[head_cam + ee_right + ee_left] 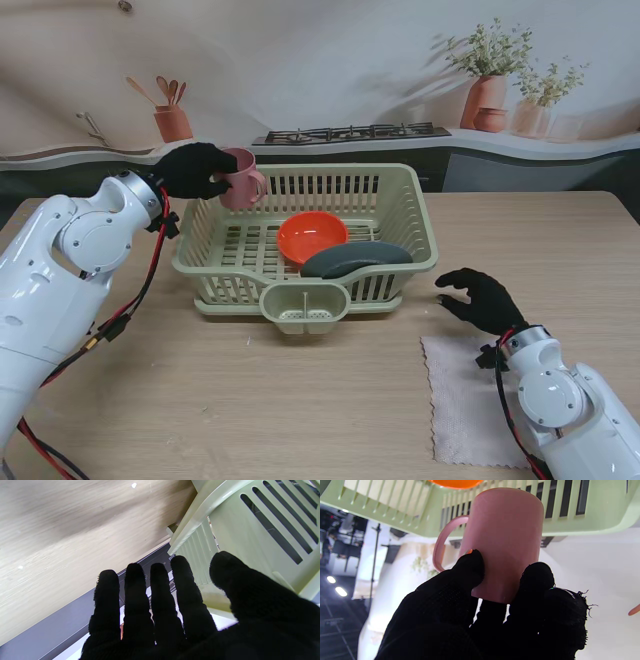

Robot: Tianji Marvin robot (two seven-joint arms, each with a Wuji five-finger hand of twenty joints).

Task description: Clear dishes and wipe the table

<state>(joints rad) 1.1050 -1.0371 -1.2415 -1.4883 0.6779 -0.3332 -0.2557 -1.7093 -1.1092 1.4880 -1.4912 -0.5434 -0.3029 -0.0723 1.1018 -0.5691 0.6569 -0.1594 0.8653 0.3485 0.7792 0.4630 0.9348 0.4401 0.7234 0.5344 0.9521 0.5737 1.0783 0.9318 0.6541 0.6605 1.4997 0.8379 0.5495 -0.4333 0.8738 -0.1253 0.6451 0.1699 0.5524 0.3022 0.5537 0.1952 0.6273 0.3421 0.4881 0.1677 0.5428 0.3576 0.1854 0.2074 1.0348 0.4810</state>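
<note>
While left hand fingers pinch pink mug over rack far-left corner, lower upright beside orange bowl; right hand spread, holding nothing, above cloth.

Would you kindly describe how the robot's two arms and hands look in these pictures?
Both arms have glossy white rounded shells with grey circular joint caps and metal wrist rings. Red and black cables run outside along each forearm. The left robot hand and right robot hand are five-fingered, covered by black knitted gloves; the left glove is frayed, loose threads showing in its wrist view.
</note>
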